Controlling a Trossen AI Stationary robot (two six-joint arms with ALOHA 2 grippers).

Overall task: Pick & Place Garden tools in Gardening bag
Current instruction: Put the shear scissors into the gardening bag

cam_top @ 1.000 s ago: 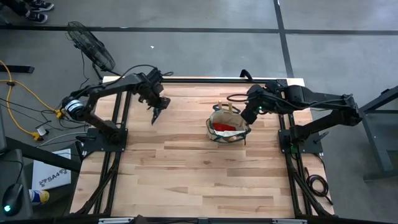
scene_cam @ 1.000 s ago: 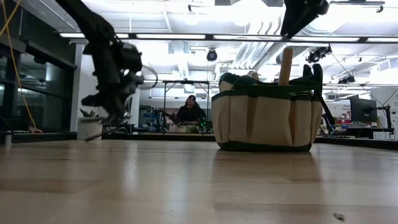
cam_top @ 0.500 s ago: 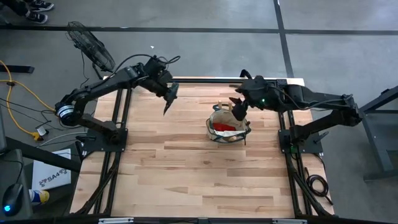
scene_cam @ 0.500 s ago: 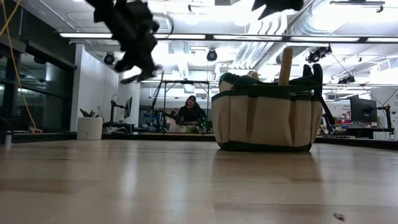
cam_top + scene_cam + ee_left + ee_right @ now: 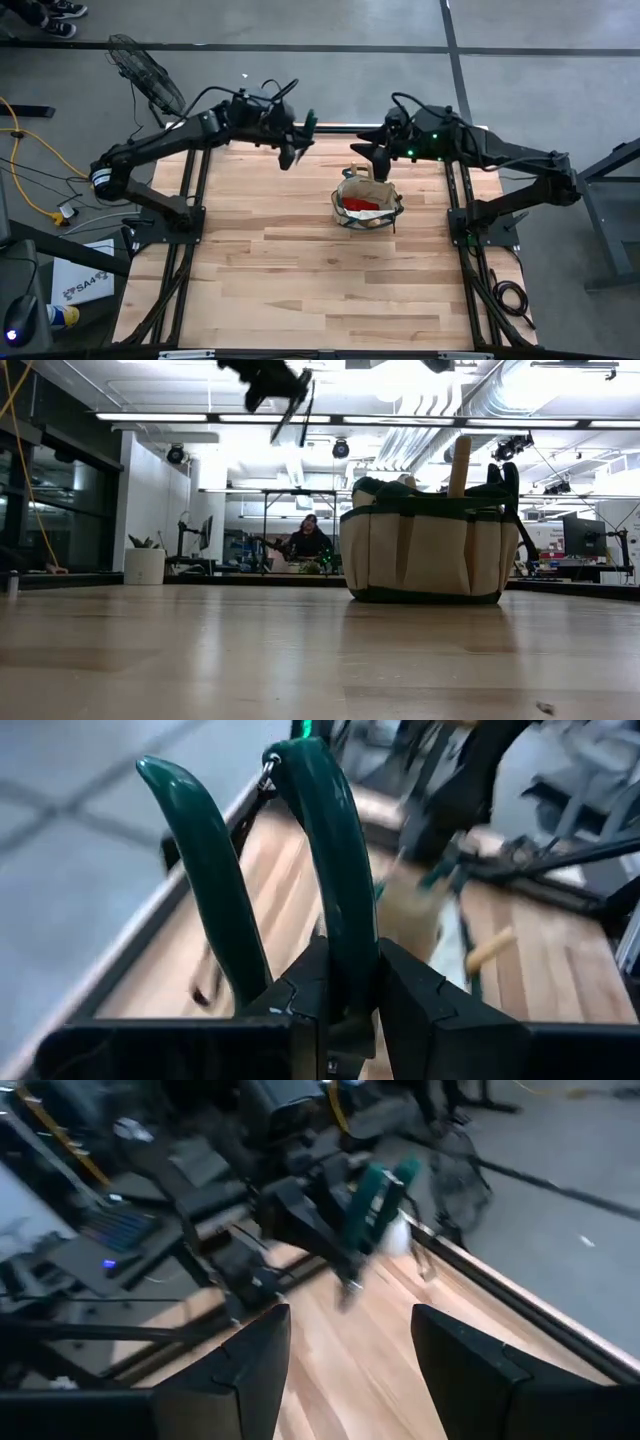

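My left gripper is high above the table's far edge, left of the gardening bag, shut on dark-green-handled pruning shears, which also show in the low view. The tan gardening bag with green trim stands on its base on the wooden table. A wooden tool handle sticks up out of it, and something red lies inside. My right gripper hovers open just beyond the bag's far side and holds nothing. My left gripper pinches one of the shears' two green handles between its two fingers. The other handle stands free beside it. Both handles reach out past the fingertips; the fingers hide the blades' end. The shears are lifted well clear of the table.
A small white pot stands off the table, in the room behind, to the left. A floor fan is beyond the far left corner. A person sits in the room behind. Bare wood spreads over the near half of the table.
My left gripper has risen steeply and swung toward the table's right, nearer the bag, rolling as it went; the shears went with it, and their handles now point toward the far edge. My right gripper has lifted off the bag's top and tipped up from pointing down to nearly level.
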